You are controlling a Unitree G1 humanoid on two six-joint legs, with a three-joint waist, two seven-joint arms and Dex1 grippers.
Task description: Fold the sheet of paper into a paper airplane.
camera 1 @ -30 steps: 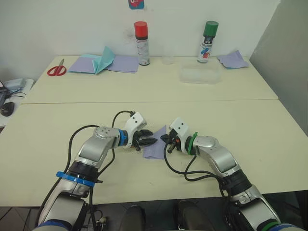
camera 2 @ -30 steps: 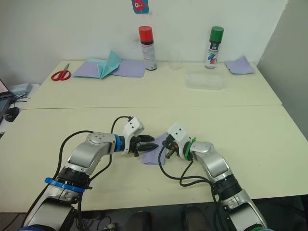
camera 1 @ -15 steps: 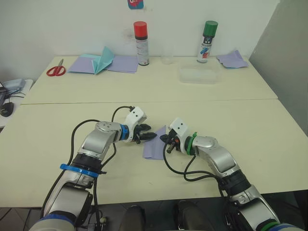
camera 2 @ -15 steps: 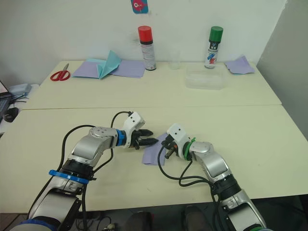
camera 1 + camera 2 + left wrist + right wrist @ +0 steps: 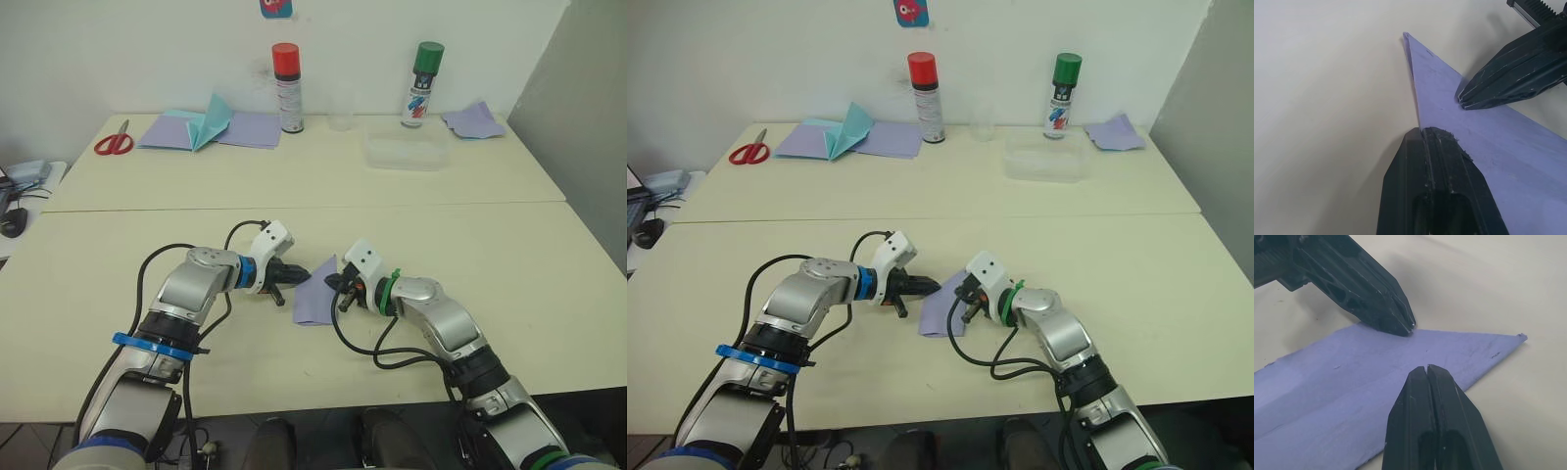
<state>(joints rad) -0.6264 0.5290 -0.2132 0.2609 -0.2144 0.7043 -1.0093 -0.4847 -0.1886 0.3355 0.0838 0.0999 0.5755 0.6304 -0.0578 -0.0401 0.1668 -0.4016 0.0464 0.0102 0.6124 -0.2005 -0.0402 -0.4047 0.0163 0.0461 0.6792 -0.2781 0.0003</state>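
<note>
From the head views the folded sheet of paper (image 5: 316, 294) looks like a small lavender wedge lying flat on the near table (image 5: 549, 264), between the left gripper (image 5: 297, 273) and the right gripper (image 5: 334, 281). The wrist views show more: each gripper has its two black fingers pressed together, the left pair on the paper's edge and the right pair on nothing, and each tip presses down on the paper near its pointed end, the left one at the paper's edge (image 5: 1422, 131) and the right one on the flat face (image 5: 1426, 369). The paper's point is toward 12 o'clock, its wide end toward 6 o'clock. There is much free table at 3 o'clock and 9 o'clock of the paper. Far at 12 o'clock, on the back table, stand a red-capped spray can (image 5: 287, 86) and a green-capped spray can (image 5: 424, 82), with scissors (image 5: 115, 142) at 10 o'clock. Compared with a second ago, the left gripper has closed its fingers and its tip sits nearer the paper's point.
</note>
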